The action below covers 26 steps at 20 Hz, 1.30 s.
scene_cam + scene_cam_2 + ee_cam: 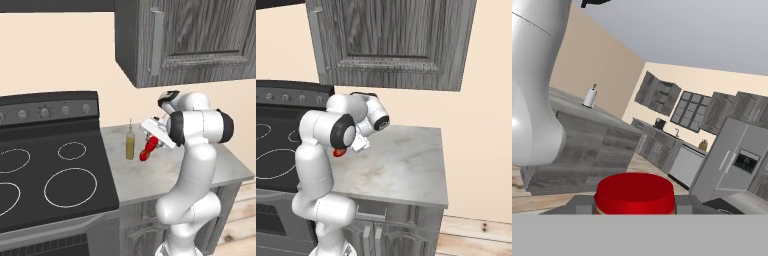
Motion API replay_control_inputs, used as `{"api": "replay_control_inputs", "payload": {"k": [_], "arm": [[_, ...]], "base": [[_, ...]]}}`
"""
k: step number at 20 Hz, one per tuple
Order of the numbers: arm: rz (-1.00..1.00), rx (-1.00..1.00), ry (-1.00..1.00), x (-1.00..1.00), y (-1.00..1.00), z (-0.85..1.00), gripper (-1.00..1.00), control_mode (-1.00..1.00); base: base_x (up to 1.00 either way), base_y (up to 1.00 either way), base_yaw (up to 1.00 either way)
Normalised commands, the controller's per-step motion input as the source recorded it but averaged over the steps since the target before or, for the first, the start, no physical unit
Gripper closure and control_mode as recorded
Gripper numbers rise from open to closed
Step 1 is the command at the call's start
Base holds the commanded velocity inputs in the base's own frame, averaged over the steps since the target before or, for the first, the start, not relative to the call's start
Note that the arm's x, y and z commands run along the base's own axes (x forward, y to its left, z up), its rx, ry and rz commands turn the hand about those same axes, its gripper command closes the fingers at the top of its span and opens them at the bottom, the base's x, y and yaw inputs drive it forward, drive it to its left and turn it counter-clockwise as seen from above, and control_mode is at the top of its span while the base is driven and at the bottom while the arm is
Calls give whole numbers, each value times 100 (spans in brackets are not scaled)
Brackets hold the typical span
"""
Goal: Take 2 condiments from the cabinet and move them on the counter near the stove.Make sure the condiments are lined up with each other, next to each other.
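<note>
I have the red squeeze bottle in the gripper, fingers closed on its upper part; in the hand view its red body sits right between the two fingertips, so it is seated squarely in the grasp. It hangs tilted, upper end toward the hand and lower end down to the left, low over the counter; I cannot tell whether its lower end is touching the stone yet. Just to its left stands the olive-yellow bottle, upright on the counter with its thin nozzle pointing up, a little way right of the stove. I judge that spot was chosen to satisfy "near the stove", and that I am bringing the red one alongside so the pair lines up. The tilt worries me: I would want it upright before letting go, or it may topple into its neighbour. Above, the cabinet has its door shut, its bar handle on the left edge.
</note>
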Motion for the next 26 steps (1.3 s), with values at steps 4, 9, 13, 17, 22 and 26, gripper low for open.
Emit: {"api": "replay_control_inputs", "payload": {"k": [4,9,13,17,22,26], "arm": [[0,0,-6,0,0,-16,100,-100],[0,1,-1,0,0,-18,100,-100],[0,3,0,10,0,-16,100,-100],[0,4,0,27,2,-8,100,-100],[0,4,0,34,3,-5,100,-100],[0,2,0,23,1,-16,100,-100]], "base": [[0,0,0],[0,0,0],[0,0,0],[0,0,0],[0,0,0],[0,0,0]]}}
